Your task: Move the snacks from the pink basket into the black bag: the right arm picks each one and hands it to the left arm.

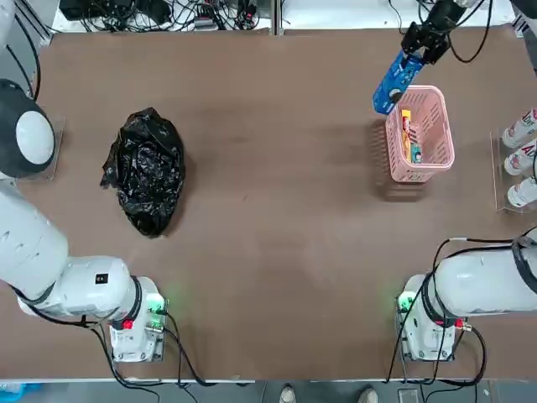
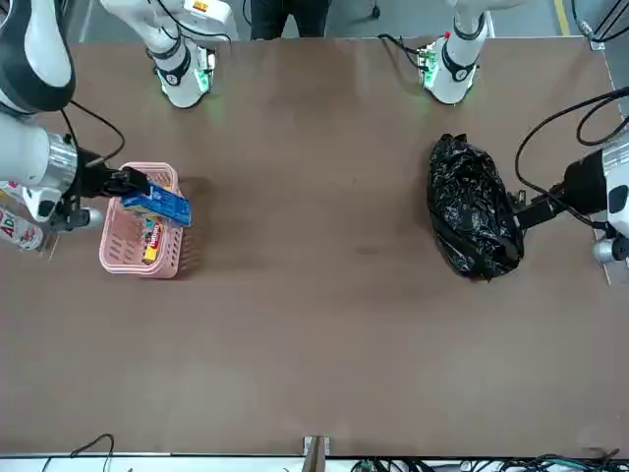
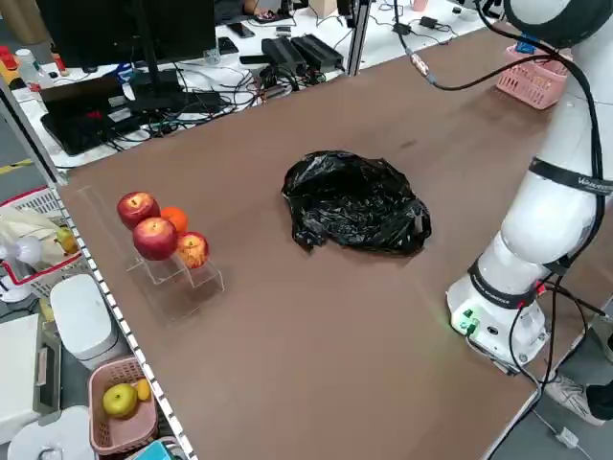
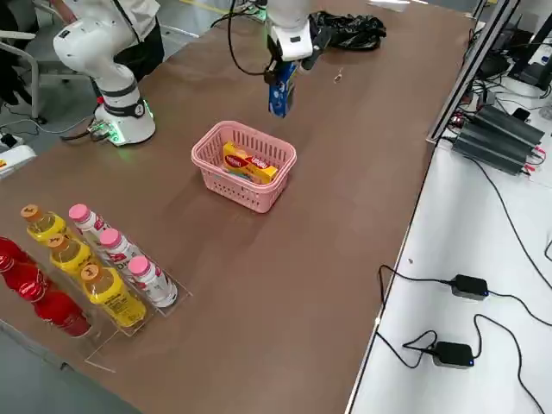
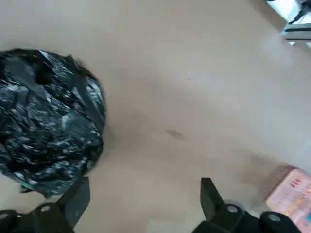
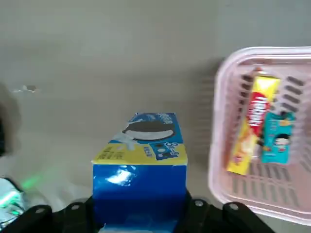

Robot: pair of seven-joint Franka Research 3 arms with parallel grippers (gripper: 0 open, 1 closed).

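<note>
With our right gripper clamped on the blue packet just above the pink basket and our left gripper open near the black bag, we risk dropping the packet at handover if it slips.

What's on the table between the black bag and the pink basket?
Nothing: bare table lies between black bag and pink basket in the top view.

Too small to read: print on the small teal packet (lying in the pink lattice plastic basket, cropped at the edge).
</note>
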